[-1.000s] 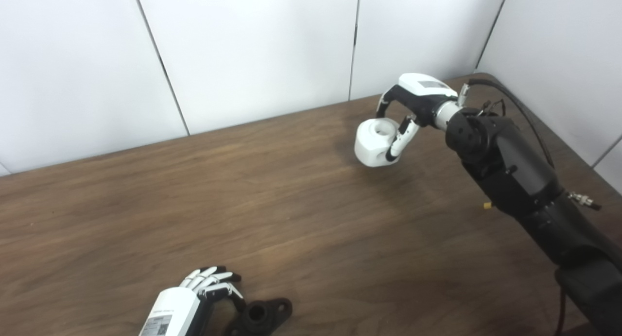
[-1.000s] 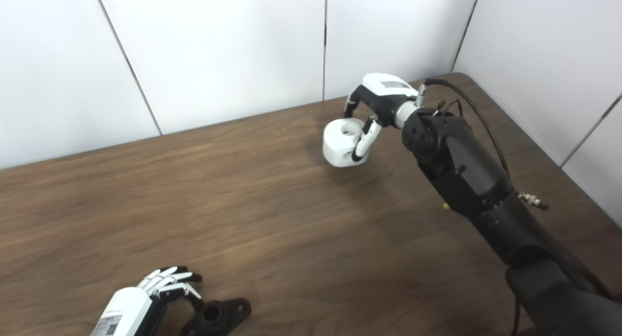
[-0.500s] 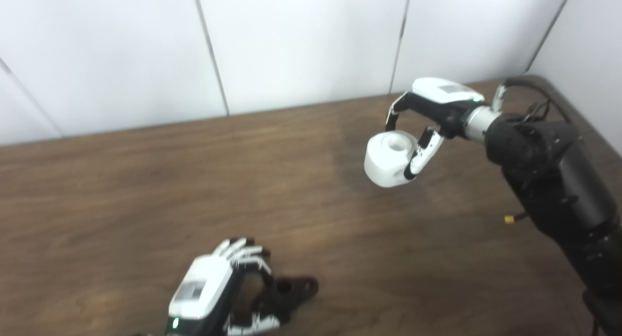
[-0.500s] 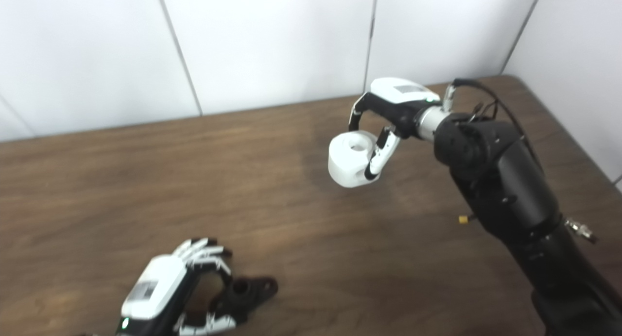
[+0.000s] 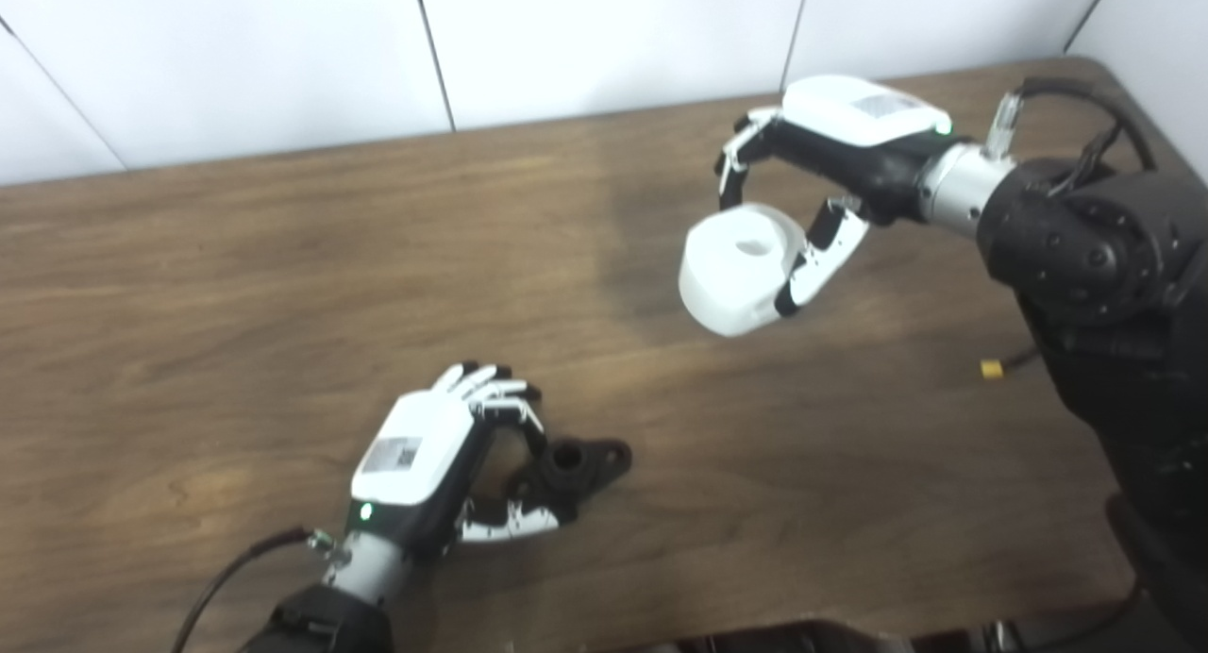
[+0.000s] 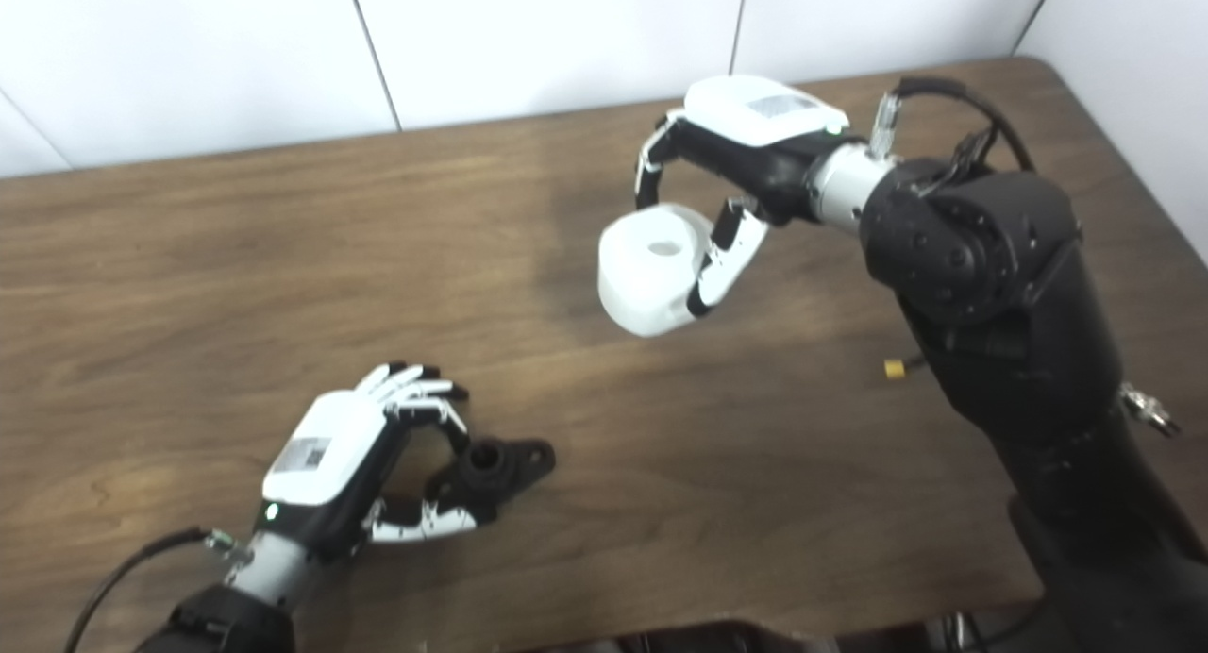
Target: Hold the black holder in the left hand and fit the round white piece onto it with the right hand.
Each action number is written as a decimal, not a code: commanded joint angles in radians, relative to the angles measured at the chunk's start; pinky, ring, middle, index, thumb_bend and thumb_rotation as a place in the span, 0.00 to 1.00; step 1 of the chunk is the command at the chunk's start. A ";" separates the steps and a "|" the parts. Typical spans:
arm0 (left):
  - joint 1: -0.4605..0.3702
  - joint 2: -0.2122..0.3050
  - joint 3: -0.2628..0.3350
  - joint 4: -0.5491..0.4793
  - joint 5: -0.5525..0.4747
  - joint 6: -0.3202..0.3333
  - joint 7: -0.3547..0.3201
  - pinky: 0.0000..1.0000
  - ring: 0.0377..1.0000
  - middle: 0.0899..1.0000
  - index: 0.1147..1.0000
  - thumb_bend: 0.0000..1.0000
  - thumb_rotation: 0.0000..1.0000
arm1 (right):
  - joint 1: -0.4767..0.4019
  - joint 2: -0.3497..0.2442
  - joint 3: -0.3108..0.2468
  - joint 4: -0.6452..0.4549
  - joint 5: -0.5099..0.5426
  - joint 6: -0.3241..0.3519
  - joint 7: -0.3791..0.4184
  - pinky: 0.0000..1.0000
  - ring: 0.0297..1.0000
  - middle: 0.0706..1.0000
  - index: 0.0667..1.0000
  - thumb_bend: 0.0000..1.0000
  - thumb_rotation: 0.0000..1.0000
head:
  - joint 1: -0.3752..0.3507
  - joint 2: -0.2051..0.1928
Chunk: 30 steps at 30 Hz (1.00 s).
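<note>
2 hands are engaging: I am closing the left hand (image 5: 425, 464) around the black holder (image 5: 571, 466) on the table (image 5: 236, 285), keeping its bore upward, while the right hand (image 5: 830, 162) is clamping the round white piece (image 5: 736, 271) aloft.

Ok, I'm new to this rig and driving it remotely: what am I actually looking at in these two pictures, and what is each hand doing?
Both pictures come from two cameras side by side on the robot's head, looking down at a brown wooden table, so they show one scene from slightly different spots. The two black arms entering from the bottom are the robot's own, and each ends in a white and black hand.

The left hand is low, near the front of the table, with its fingers and thumb curled around one end of the black holder, which looks to be lying on the table. The right hand is raised farther back and grips the round white piece, clear of the table. The two parts are well apart, so the fitting is not yet done.
</note>
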<state>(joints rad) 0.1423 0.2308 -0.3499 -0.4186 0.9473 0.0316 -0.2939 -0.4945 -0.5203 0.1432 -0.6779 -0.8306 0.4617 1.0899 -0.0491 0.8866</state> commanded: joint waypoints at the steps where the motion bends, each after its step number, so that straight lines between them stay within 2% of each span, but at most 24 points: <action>1: -0.006 0.002 -0.007 0.020 0.026 0.020 -0.030 0.95 0.89 0.78 0.42 0.52 0.05 | -0.022 0.012 -0.027 -0.057 -0.006 0.008 0.004 0.84 0.93 0.79 0.45 0.53 0.15 | -0.001 0.002; 5: -0.014 0.001 -0.011 0.022 0.027 0.024 -0.033 0.96 0.89 0.78 0.42 0.52 0.06 | -0.027 0.054 -0.034 -0.091 -0.017 0.008 0.036 0.83 0.92 0.79 0.45 0.53 0.15 | 0.011 0.023; 14: -0.022 -0.013 -0.032 0.007 0.046 0.046 -0.054 0.95 0.88 0.78 0.42 0.52 0.06 | -0.031 0.121 0.011 -0.132 -0.061 0.007 0.072 0.82 0.92 0.79 0.45 0.52 0.15 | 0.032 0.041; 23: -0.031 -0.042 -0.054 0.008 0.084 0.068 -0.077 0.95 0.88 0.77 0.42 0.52 0.06 | -0.010 0.173 0.025 -0.131 -0.056 0.005 0.058 0.82 0.92 0.79 0.45 0.52 0.15 | 0.076 0.051; 30: -0.043 -0.060 -0.074 0.020 0.106 0.085 -0.083 0.92 0.88 0.78 0.42 0.52 0.06 | 0.005 0.185 0.068 -0.119 -0.057 -0.002 0.037 0.82 0.92 0.79 0.45 0.52 0.15 | 0.095 0.055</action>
<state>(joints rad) 0.1035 0.1726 -0.4043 -0.4215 1.0319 0.1057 -0.3320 -0.4640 -0.3364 0.2136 -0.7869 -0.8895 0.4591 1.1365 0.0445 0.9403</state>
